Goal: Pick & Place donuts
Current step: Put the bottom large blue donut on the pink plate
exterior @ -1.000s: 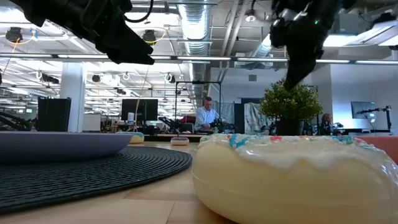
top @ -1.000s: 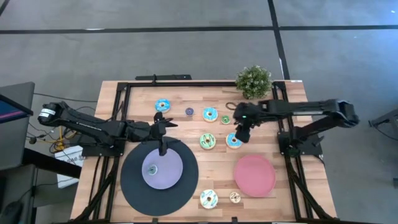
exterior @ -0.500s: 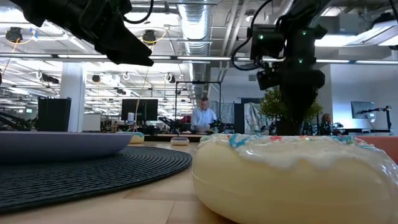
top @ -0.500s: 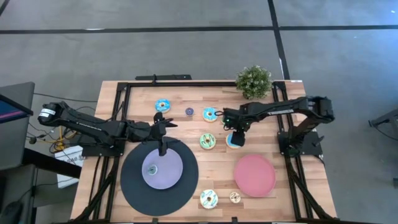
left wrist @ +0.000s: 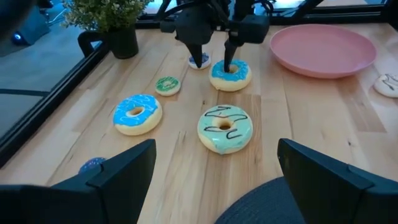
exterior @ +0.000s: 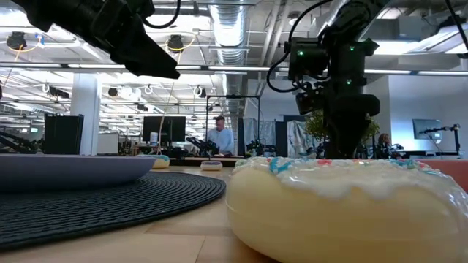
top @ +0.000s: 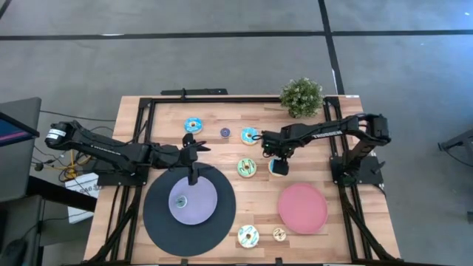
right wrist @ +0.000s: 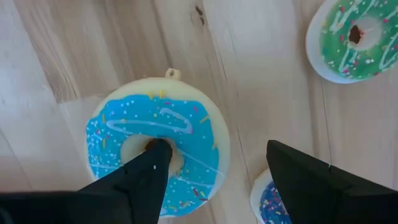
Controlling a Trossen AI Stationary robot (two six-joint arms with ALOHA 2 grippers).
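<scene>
Two fingers of the right hand [right wrist: 211, 171] straddle one side of the blue-iced toy ring donut with coloured sprinkles [right wrist: 155, 152], one tip in its centre hole and the other outside the cream rim; the jaws stand spread and have hold of nothing yet. Donut lies flat on the pale wooden desk [top: 222, 151], near the middle, with the green-iced ring donut [top: 247, 168] just beside it and a small blue coin-sized donut [right wrist: 270, 199] close to the outer finger. Pink round plate [top: 302, 207] sits well apart toward the near right edge. Risks as I judge them: the outer finger could land on or nudge the small blue donut when the jaws close, dragging it along; a grip on only one side of the ring could let the soft toy pivot and hang tilted on the lift, then slip out on the way to a plate. The small loop on the donut's rim might also snag. Left hand [left wrist: 214, 171] hovers wide open and empty above the edge of the big black woven disc [top: 155, 222], beside the lavender round plate [top: 194, 202]; well clear of the right arm at present.
</scene>
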